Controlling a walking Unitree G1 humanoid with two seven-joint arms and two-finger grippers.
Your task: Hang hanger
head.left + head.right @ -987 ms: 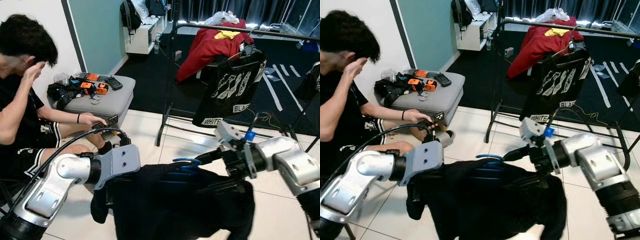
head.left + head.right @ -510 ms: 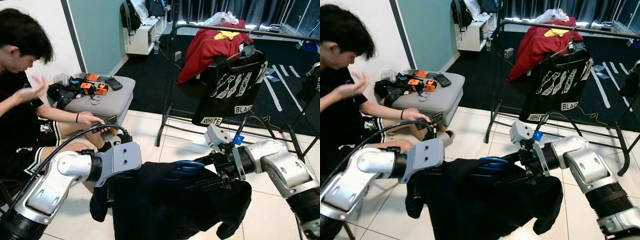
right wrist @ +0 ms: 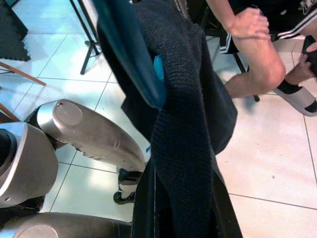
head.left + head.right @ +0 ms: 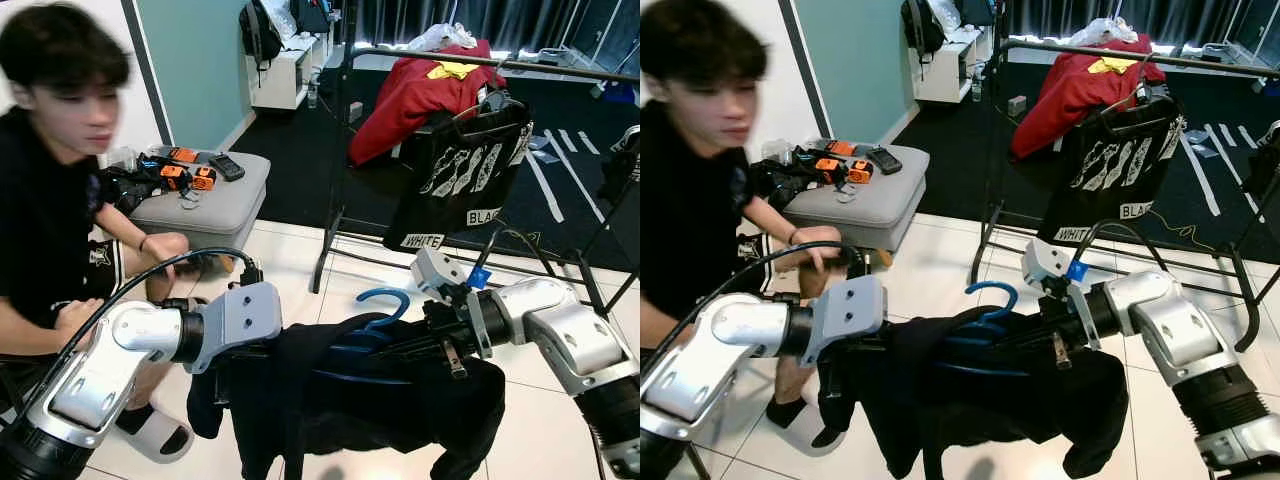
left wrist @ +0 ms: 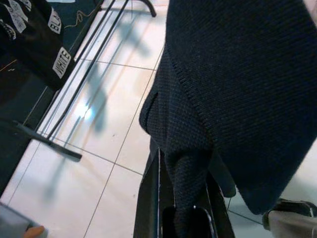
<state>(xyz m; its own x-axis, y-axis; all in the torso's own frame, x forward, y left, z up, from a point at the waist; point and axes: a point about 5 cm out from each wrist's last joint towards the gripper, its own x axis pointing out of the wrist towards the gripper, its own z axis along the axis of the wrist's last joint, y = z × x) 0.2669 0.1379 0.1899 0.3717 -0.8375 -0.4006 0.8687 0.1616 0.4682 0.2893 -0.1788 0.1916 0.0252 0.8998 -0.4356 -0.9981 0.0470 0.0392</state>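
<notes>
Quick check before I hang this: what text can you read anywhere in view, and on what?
"WHITE": white patch at the hem of the black printed garment on the rack.
"BLAC": second patch on it, right end cut off.
White graphics above them: not readable.
Devices on the grey ottoman: too small.

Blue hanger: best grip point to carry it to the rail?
Probably the blue hanger just below its hook, approached from above: the hook curves upward, clear of the black sweater, which drapes over and only partly hides the shoulders.
</notes>
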